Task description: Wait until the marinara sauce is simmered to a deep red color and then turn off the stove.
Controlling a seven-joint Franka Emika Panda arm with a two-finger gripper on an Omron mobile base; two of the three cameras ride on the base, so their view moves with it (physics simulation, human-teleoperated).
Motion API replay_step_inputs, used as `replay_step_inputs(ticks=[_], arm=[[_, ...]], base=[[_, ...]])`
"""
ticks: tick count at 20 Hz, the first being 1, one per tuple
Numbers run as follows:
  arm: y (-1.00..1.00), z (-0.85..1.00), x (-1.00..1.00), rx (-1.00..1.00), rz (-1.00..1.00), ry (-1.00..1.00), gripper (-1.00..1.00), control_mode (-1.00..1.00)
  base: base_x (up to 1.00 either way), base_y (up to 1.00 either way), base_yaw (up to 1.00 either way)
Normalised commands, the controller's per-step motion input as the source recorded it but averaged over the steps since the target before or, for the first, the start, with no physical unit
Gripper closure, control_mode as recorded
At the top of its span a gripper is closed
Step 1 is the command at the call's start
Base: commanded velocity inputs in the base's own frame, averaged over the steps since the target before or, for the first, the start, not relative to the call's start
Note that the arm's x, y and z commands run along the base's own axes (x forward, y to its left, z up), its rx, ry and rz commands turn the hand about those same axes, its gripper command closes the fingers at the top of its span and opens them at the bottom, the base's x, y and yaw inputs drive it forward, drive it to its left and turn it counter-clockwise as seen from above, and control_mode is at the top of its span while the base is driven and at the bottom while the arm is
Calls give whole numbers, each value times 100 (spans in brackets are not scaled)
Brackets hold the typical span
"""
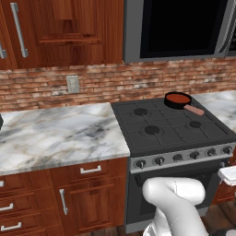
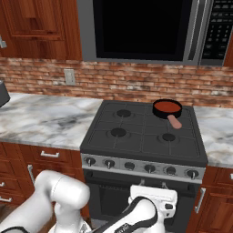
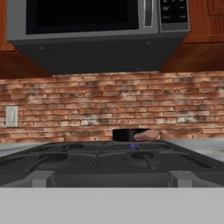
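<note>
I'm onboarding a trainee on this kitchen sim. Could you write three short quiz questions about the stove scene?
1. True or false: the frying pan sits on the stove's rear right burner.
2. What hangs above the stove? A) microwave B) open shelf C) window
3. The marinara sauce is what colour?

Key: 1 true; 2 A; 3 red.

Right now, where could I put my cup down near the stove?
The marble counter left of the stove, below the wall outlet, is bare. A smaller marble patch lies right of the stove. The back right burner is taken by the pan of marinara sauce.
</note>
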Motion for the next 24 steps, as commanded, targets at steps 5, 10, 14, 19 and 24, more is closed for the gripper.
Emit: replay_step_inputs(ticks=[5, 10, 14, 19, 24], arm=[[-28, -1, 19, 0, 0, 0, -100, -100], [-24, -9, 28, 0, 0, 0, -100, -100], [-19, -14, 28, 0, 0, 0, -100, -100], [-2, -21, 29, 0, 0, 0, -100, -100], [-1, -18, 29, 0, 0, 0, -100, -100]], base=[[0, 0, 0], [0, 0, 0], [0, 0, 0], [0, 0, 0], [0, 0, 0]])
